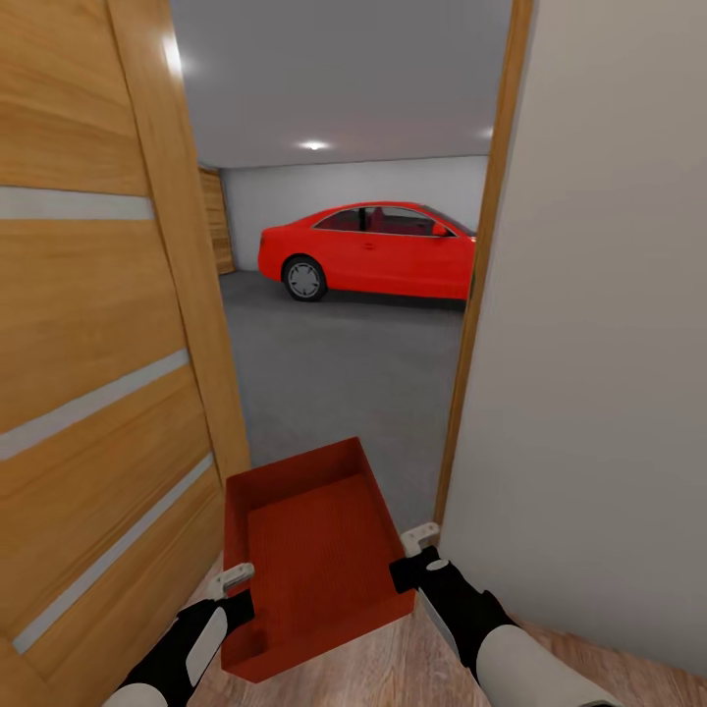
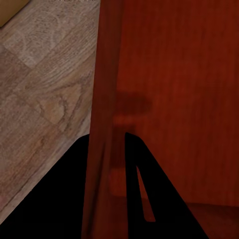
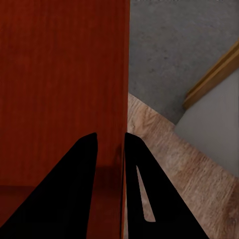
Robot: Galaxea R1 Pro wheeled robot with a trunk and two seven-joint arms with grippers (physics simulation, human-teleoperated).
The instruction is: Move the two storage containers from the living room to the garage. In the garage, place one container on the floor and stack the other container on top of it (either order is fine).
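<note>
Both jaws pinch opposite side walls of the shallow orange-red open-top storage bin point(image 1: 312, 550) at lower centre: left gripper point(image 1: 233, 581), right gripper point(image 1: 420, 546). Held level between them, it fits the wooden doorway point(image 1: 486, 265) toward the grey concrete garage floor point(image 1: 344, 373) and red car point(image 1: 371, 250).

container point(image 1: 314, 550) – matt wood grain | door point(image 1: 98, 324) – grained wood | garage floor point(image 1: 344, 383) – rough concrete | car point(image 1: 378, 250) – glossy

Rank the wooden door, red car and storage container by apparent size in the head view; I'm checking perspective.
1. wooden door, largest.
2. storage container.
3. red car, about half the size of the container, though farther away and partly hidden, so apparent only.
</note>
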